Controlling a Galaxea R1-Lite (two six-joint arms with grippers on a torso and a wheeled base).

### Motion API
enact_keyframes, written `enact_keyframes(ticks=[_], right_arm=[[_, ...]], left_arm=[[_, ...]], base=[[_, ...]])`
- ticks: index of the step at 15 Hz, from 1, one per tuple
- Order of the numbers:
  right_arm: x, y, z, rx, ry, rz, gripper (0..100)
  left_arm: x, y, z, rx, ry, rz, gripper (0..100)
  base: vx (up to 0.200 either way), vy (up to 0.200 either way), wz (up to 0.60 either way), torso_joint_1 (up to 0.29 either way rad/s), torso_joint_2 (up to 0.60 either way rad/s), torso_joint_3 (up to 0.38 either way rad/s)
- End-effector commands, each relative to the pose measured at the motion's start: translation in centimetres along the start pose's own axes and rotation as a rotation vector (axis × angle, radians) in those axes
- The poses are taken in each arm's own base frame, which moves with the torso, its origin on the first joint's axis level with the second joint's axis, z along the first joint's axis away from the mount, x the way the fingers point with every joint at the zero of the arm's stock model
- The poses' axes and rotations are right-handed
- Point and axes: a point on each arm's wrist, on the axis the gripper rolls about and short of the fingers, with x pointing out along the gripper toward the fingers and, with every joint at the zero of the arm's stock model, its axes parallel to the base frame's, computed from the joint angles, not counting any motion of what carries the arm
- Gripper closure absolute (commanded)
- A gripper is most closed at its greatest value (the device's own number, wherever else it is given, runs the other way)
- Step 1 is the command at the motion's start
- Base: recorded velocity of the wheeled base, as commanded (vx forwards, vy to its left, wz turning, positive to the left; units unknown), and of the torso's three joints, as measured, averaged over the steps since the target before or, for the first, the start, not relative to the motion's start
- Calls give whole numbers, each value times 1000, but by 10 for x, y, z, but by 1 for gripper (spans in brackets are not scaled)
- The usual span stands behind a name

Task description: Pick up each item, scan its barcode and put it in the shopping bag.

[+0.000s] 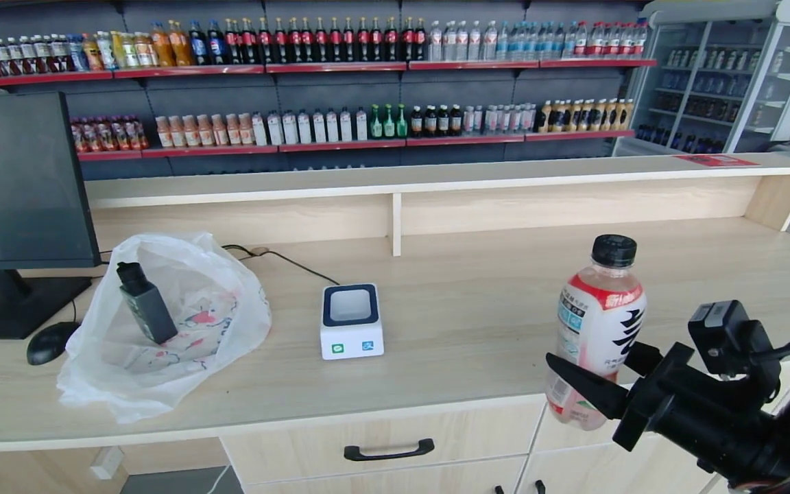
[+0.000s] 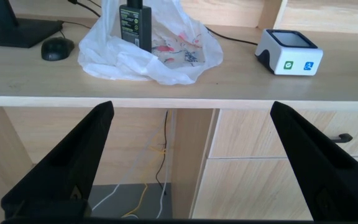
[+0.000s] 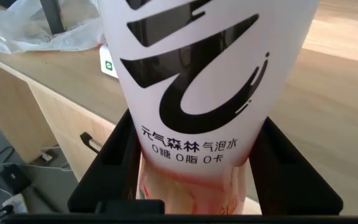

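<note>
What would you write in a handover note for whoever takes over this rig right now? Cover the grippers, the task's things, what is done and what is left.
Right gripper: shut on the bottle, held upright over the counter's front edge, to the right of the scanner.
Left gripper: open and holding nothing, low in front of the counter.
Done: one dark item stands in the shopping bag, left of the scanner.
Left: present the bottle's barcode to the scanner (whether it is already scanned cannot be told), then put it in the bag.

Right gripper [image 1: 595,385] clamped tight; left gripper [image 2: 191,109] spread wide, seemingly hanging low.
</note>
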Motion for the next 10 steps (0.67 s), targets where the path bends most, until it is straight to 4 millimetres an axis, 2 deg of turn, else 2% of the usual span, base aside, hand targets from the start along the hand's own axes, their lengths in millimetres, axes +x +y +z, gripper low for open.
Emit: enact_keyframes(ticks=[1,9,10], right_arm=[[-1,-3,-2,3,10,-12,100],[3,-5,-1,2,5,-17,100],[3,-5,-1,2,5,-17,100]], left_arm=[[0,0,0,0,0,1,0],[0,0,0,0,1,1,0],[0,0,0,2,0,1,0]], base=[[0,200,0,22,12,-2],[0,200,0,2,2,2],[0,0,0,0,0,0]])
